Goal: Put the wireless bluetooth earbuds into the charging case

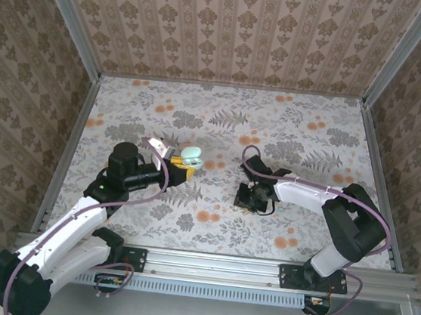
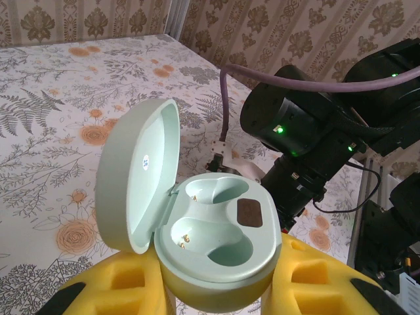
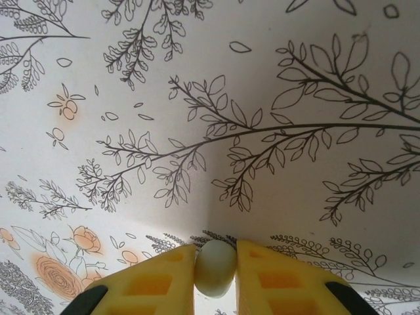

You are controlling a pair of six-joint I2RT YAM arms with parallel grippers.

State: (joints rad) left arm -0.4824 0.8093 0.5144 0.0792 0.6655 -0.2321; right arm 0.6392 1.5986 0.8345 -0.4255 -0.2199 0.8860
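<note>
Holding the mint-green plastic clamshell charging case (image 2: 259,259) in the left gripper (image 2: 213,266), yellow fingers (image 2: 111,285) closed tight on its base. Its lid (image 2: 141,170) stands hinged open, both wells (image 2: 213,241) bare, gold contacts (image 2: 184,241) showing. Case is over the left-centre of the floral-patterned counter (image 1: 222,121). Over on the other side, the right gripper (image 3: 215,259) is down at the counter, right of centre, pinched onto a small pale-green rounded earbud (image 3: 215,270), pads (image 3: 252,279) touching both its sides.

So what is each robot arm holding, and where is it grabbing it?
The left jaws grip the open charging case by the sides of its base, lid free. The right jaws pinch a pale earbud by its two sides.
</note>
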